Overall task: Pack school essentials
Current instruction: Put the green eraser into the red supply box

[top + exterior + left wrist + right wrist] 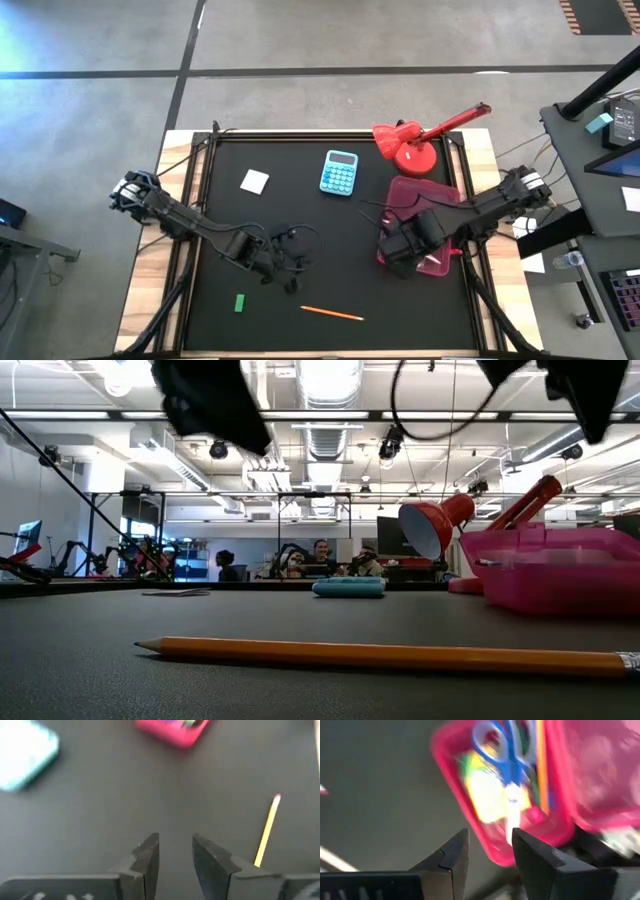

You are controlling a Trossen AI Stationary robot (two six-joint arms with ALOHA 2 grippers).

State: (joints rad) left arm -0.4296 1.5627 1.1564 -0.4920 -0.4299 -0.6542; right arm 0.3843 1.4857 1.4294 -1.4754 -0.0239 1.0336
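The right claw [392,252] hangs parted and empty above the pink box [495,835], where the scissors [507,755] already lie, I think loosely; a low pass can knock the light plastic box. The left claw [175,852], parted and empty, is mid-counter [300,215]. The thin round pencil [331,314] rolls easily; the green block [240,302] and flat white square [255,181] wait apart.

In the high view the right gripper [400,245] covers most of the pink box [437,262], hiding its contents. The right wrist view blurs them: blue-handled scissors [507,750] show, and a yellow-green shape [482,787] at their 8 o'clock, possibly the crayon box. The low view cuts the pencil [390,655] at the 3 o'clock edge.
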